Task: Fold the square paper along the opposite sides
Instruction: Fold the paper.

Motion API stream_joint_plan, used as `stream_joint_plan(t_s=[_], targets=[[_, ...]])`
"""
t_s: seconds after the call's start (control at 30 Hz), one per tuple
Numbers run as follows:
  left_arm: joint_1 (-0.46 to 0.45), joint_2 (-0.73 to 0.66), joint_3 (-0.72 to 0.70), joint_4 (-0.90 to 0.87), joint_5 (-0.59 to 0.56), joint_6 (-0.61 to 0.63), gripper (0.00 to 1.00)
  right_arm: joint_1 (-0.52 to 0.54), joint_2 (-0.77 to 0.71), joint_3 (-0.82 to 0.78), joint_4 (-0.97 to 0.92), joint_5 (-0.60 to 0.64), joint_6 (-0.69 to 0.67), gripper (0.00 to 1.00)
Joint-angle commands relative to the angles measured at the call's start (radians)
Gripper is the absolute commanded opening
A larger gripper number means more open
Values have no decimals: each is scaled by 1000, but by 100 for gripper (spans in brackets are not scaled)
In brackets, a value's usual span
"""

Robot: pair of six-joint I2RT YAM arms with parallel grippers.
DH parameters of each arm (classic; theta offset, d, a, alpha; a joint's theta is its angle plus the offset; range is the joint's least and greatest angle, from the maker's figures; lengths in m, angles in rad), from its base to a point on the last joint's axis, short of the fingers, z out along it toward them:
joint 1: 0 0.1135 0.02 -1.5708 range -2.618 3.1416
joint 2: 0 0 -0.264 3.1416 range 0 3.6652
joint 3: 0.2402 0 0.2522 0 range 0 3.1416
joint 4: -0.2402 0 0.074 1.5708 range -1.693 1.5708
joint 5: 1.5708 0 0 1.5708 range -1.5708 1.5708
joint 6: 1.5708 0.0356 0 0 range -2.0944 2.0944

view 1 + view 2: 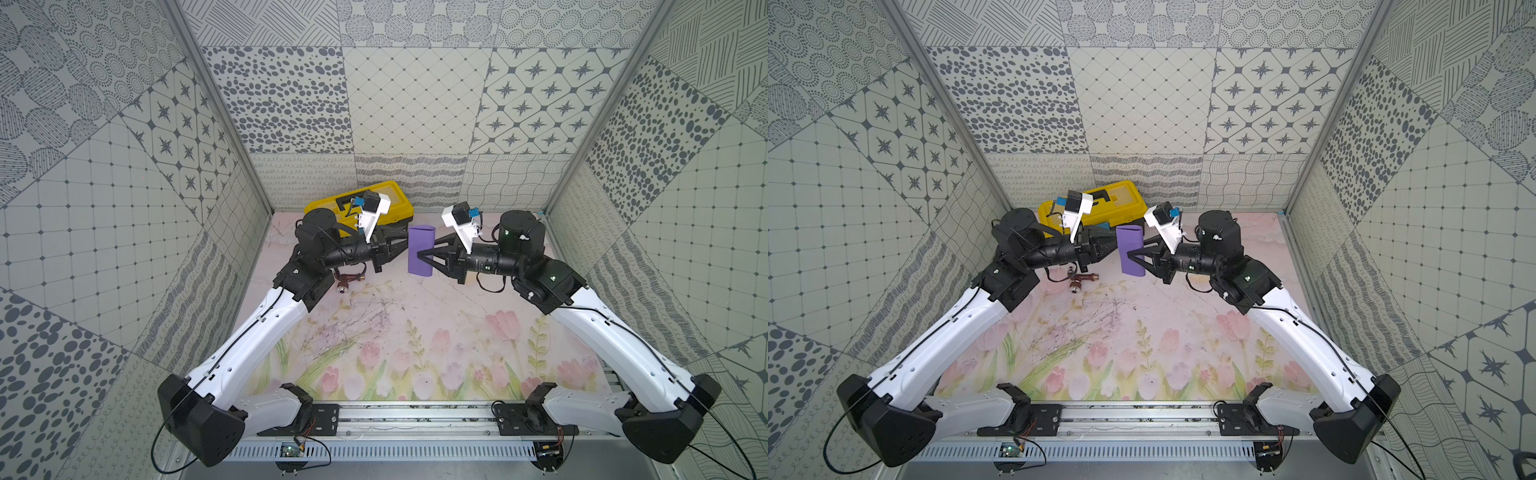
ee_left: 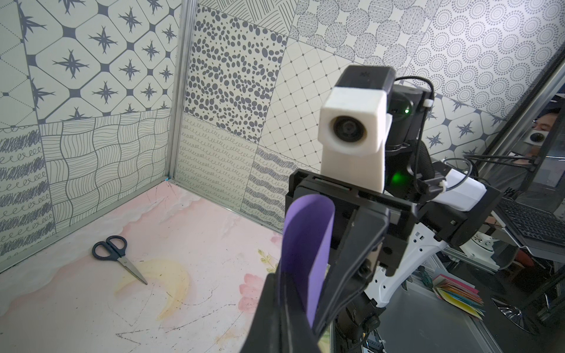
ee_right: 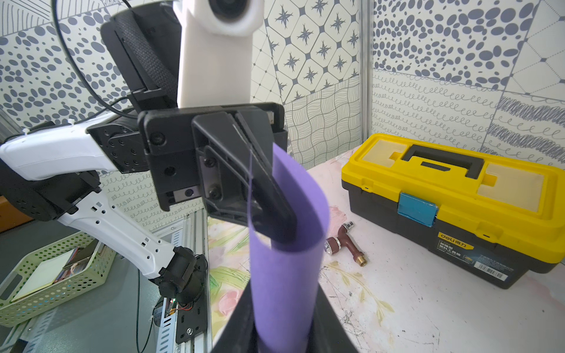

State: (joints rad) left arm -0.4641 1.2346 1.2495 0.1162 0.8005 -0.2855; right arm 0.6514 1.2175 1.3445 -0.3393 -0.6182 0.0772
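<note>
The square paper (image 1: pixel 420 237) (image 1: pixel 1128 239) is purple and hangs in the air above the back of the table, bent over into a narrow loop. My left gripper (image 1: pixel 407 244) (image 1: pixel 1116 243) is shut on the sheet's two free edges, which lie together between its fingers (image 2: pixel 282 290). My right gripper (image 1: pixel 426 249) (image 1: pixel 1136 248) comes from the opposite side and straddles the rounded bend. In the right wrist view the paper (image 3: pixel 284 269) fills the gap of that gripper (image 3: pixel 284 295), touching both fingers. The left wrist view shows the loop (image 2: pixel 305 238) from its open end.
A yellow and black toolbox (image 1: pixel 401 203) (image 3: pixel 452 186) stands at the back left. A brass tap fitting (image 1: pixel 344 283) (image 3: pixel 345 244) lies on the mat below the left wrist. Scissors (image 2: pixel 117 253) lie near the back right corner. Patterned walls close three sides.
</note>
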Motion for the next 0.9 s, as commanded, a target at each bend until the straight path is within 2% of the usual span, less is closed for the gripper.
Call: stream_joint_plan(t_s=[0.0,0.63,0.77,0.87], targets=[[-2,-1,2,53,12,6,0,6,8,31,47,-2,-7,26],[-2,-3,-19,90,3,-4,0,10,16,30,54,-2,-4,22],[-1,-16,-20,82,-41,17,22,13,10,25,53,-2,-7,22],[2,-31,-16,78,-62,30,25,14,3,18,55,0,-8,21]])
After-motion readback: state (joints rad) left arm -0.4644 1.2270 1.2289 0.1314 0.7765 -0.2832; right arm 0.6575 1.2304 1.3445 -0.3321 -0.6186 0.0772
